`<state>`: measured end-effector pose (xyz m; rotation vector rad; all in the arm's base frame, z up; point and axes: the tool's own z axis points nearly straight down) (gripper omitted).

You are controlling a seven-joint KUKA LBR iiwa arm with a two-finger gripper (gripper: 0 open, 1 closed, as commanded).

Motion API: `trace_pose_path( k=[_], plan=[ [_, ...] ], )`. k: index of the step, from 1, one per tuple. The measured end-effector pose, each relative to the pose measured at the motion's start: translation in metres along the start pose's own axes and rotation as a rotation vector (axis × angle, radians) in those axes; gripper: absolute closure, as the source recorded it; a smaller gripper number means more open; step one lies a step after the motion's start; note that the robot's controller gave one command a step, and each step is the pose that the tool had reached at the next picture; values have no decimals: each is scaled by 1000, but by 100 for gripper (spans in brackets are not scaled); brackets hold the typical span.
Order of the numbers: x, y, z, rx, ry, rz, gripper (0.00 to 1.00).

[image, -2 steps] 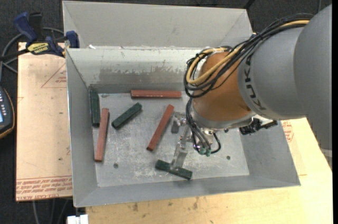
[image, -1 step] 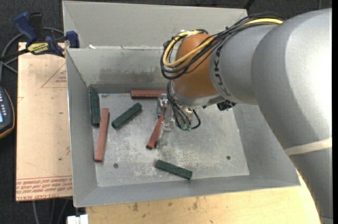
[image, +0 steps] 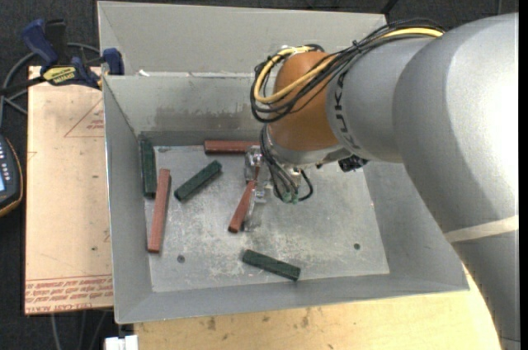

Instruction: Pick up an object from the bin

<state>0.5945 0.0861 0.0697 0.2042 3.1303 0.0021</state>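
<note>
Camera view: the end effector (image: pixel 258 182) hangs below the orange wrist cover, just left of the frame's centre, low over the floor of the grey bin (image: pixel 190 105). Its tip sits at the upper end of a reddish-brown bar (image: pixel 241 214), which lies tilted, running down and to the left from there. Whether the end effector is released or clenched I cannot tell, nor whether it touches the bar.

Other bars lie apart from this one:
- a second reddish-brown bar (image: pixel 227 147) along the back wall
- a dark green bar (image: pixel 198 180) lying diagonally to the left
- another green one (image: pixel 271 264) near the front wall
- a green (image: pixel 148 168) and a reddish (image: pixel 158 210) bar by the left wall

The tilted bar looks stiff, light and straight-sided, probably wood or plastic, and unlikely to break. Its long flat sides offer the best hold. Gripping across the narrow width nearer its middle would keep it from swinging; a hold at the very end risks it pivoting or slipping out.
</note>
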Motion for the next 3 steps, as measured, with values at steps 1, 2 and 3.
trace_pose_path(
  k=[1, 2, 3],
  plan=[
    [-1, 0, -2, 0, -2, 0, 100],
    [-2, 0, -5, 1, 2, -2, 100],
    [-4, 1, -40, 0, -1, -4, 100]
  ],
)
